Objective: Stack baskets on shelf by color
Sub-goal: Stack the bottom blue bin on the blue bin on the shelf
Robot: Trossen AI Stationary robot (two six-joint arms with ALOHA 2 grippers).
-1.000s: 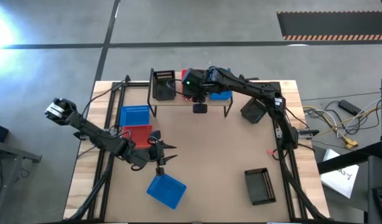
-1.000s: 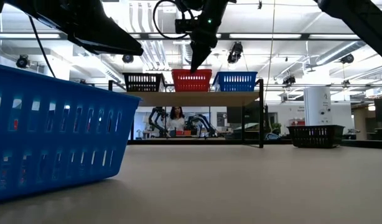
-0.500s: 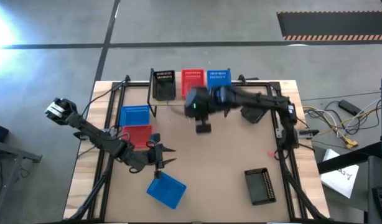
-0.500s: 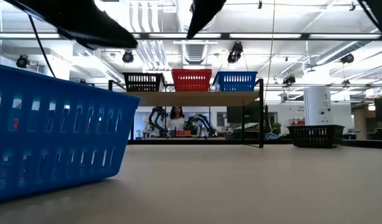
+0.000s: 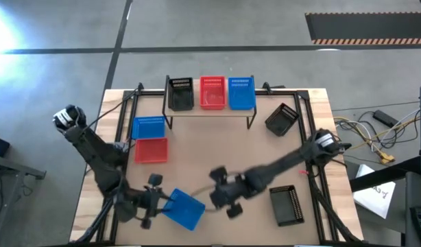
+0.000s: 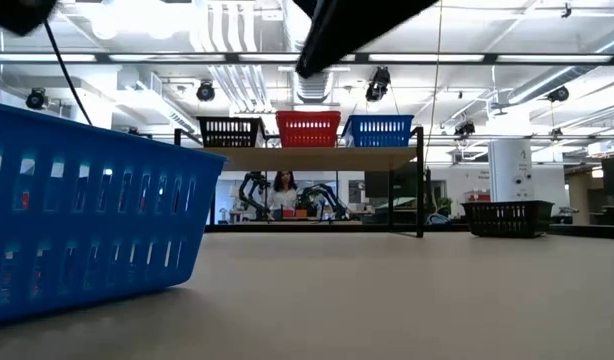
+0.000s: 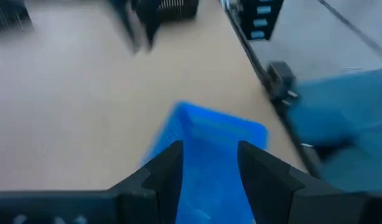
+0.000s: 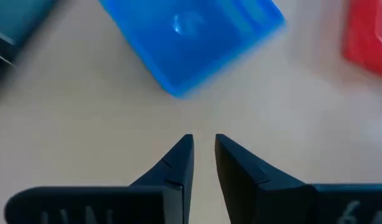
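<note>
On the shelf (image 5: 210,110) stand a black basket (image 5: 181,94), a red basket (image 5: 212,92) and a blue basket (image 5: 241,94), side by side. Near the table's front edge a blue basket (image 5: 184,210) stands upright. My left gripper (image 5: 158,201) hovers at its left end, open, and in the left wrist view the basket (image 7: 206,134) shows beyond the fingers (image 7: 169,168); I cannot tell whether they touch it. My right gripper (image 5: 212,197) hangs just right of that basket, its fingertips (image 8: 203,146) a narrow gap apart with nothing between them.
A blue basket (image 5: 148,127) and a red basket (image 5: 150,149) sit on the table's left side. One black basket (image 5: 282,119) rests tilted at the far right. Another black basket (image 5: 286,204) stands upright at the near right. Bare tabletop lies in the middle.
My right gripper has left the red basket on the shelf and swung down toward the table's near edge, ending beside the upright blue basket. My left gripper has gone toward the near and left edges, to that basket's left end. The baskets have stayed put.
</note>
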